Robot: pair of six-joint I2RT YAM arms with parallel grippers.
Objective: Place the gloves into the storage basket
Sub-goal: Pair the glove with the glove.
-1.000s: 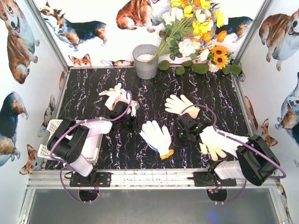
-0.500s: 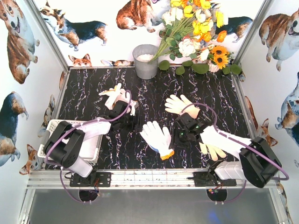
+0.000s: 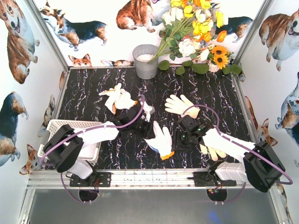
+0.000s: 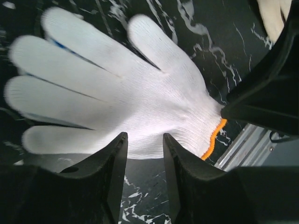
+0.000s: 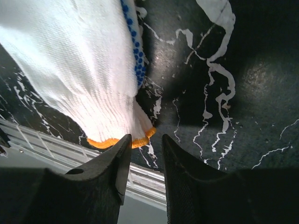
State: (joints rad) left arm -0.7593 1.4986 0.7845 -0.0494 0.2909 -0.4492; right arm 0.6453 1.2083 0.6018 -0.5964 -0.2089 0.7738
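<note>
Near the front left edge sits the basket, the left arm reaching over it. Right of it, at centre, lies a white glove, orange cuff toward the rail. The left gripper and right gripper flank it, each with fingers narrowly parted and holding nothing. A second glove lies under the right arm. Farther back lie a cream glove and a far-left glove, well apart.
</note>
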